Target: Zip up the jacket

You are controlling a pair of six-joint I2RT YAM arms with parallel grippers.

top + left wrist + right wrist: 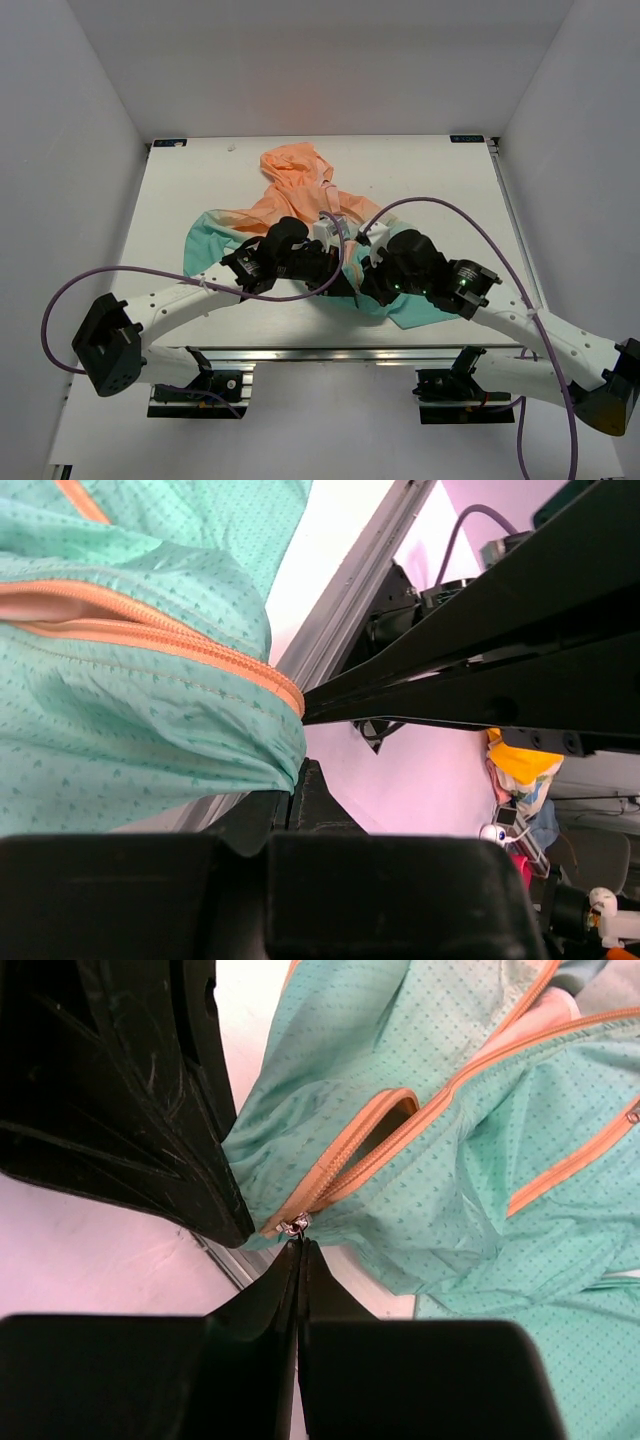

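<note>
Teal hem (140,760) of the jacket (290,200) is bunching near the front edge of the table (190,170), and the peach hood (293,163) is lying at the far end. The orange zipper (395,1125) is therefore running away from both arms, hem towards hood. Both grippers are meeting at its bottom end, neither one clearly nearer. The left gripper (298,742) is pinching the hem corner just where the zipper tape ends, its fingers closed down on the cloth. The right gripper (270,1240) is sitting just beside it, narrowed almost to nothing around the small metal zipper pull (294,1226), and appears to be gripping it. Above the pull the two tapes are gaping apart, so the coming move is likely calling for the right to draw away along that line while the left is anchoring the hem.
</note>
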